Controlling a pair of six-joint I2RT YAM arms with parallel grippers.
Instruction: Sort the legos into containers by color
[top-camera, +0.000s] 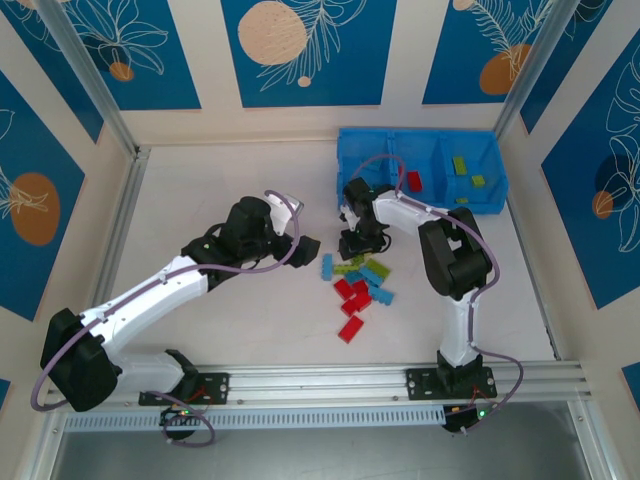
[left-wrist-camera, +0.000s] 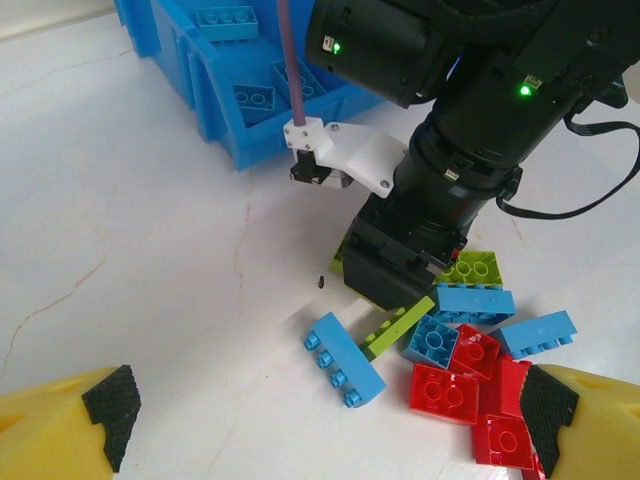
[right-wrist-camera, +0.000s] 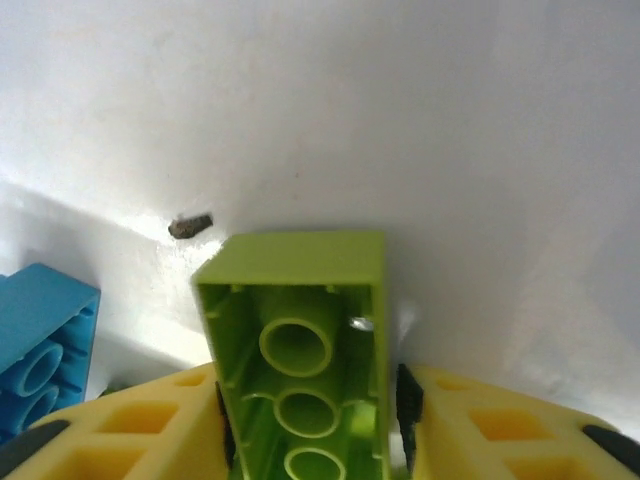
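A pile of red, light blue and lime green legos lies mid-table. My right gripper is down at the pile's far left edge. In the right wrist view the right gripper is closing on a lime green brick, hollow side facing the camera, just above the white table. My left gripper hovers left of the pile; in its wrist view the left gripper is open with nothing held, above a light blue brick and red bricks. The blue three-compartment tray stands at the back right.
The tray holds a red brick in its middle compartment, green bricks in the right one, and light blue bricks nearest the left arm. A dark speck lies on the table. Walls enclose the table on three sides.
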